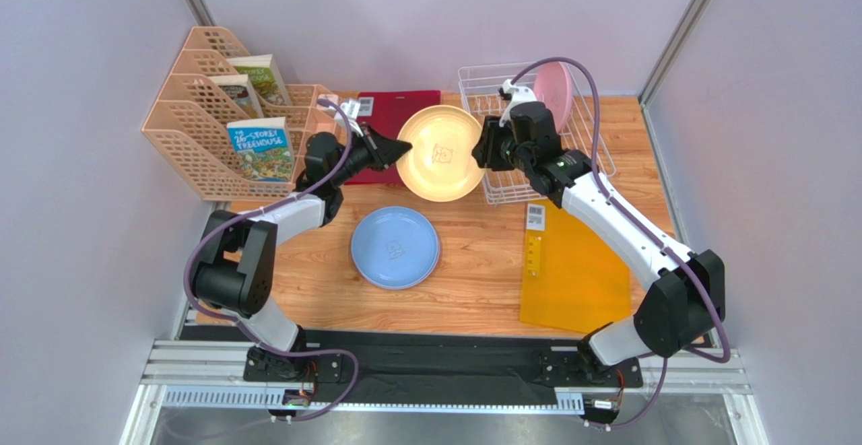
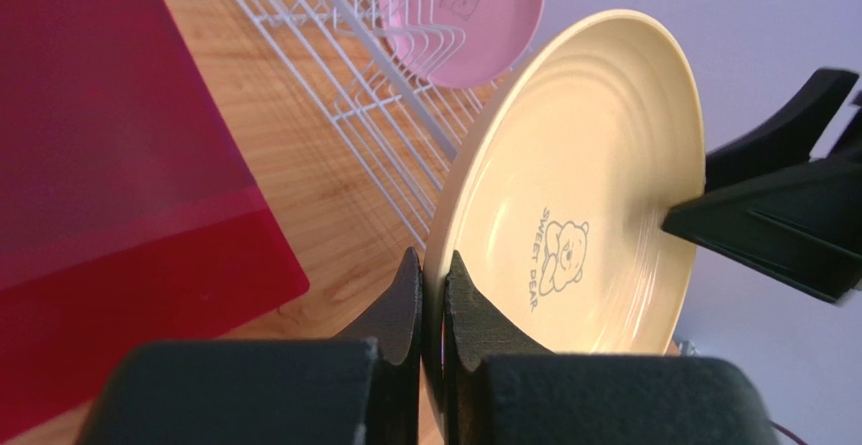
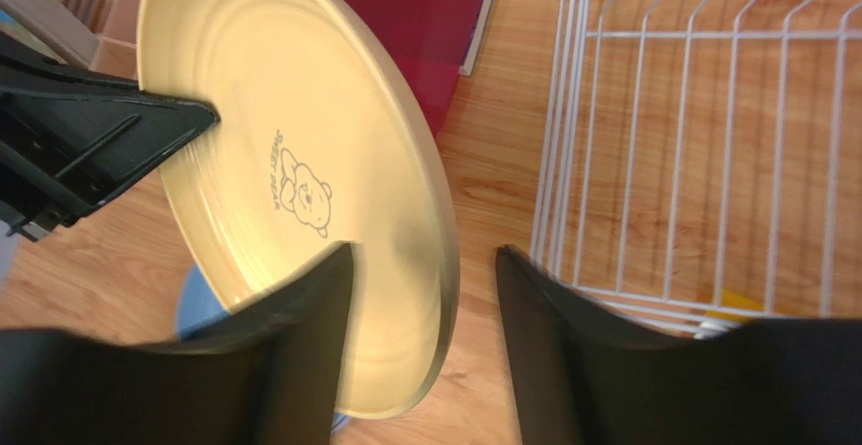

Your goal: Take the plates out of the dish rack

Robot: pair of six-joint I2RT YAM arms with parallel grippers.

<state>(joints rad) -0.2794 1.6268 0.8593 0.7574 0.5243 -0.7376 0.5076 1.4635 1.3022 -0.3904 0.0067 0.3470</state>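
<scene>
Cream-yellow plate [image 1: 439,152] is held in the air over the far half of the counter, between the red mat [image 1: 400,112] and the dish rack [image 1: 471,79] in the far right corner.

Left gripper [image 2: 433,263] is pinched tight on the plate's left rim. Right gripper [image 3: 425,251] straddles the right rim with its fingers spread and a gap on each side.

Risks:
- A single thin-rim pinch carries the whole plate, so it may droop or pivot in that grip.
- The right fingers could snag the rim while backing off toward the rack.

Orientation: the plate is round and has no long axis. The hollow face points mostly upward with a slight tilt, and the grip-to-grip line runs parallel to the far edge.

Pink plate [image 1: 553,90] stands in the rack. Blue plate [image 1: 395,247] lies at the counter centre.
</scene>
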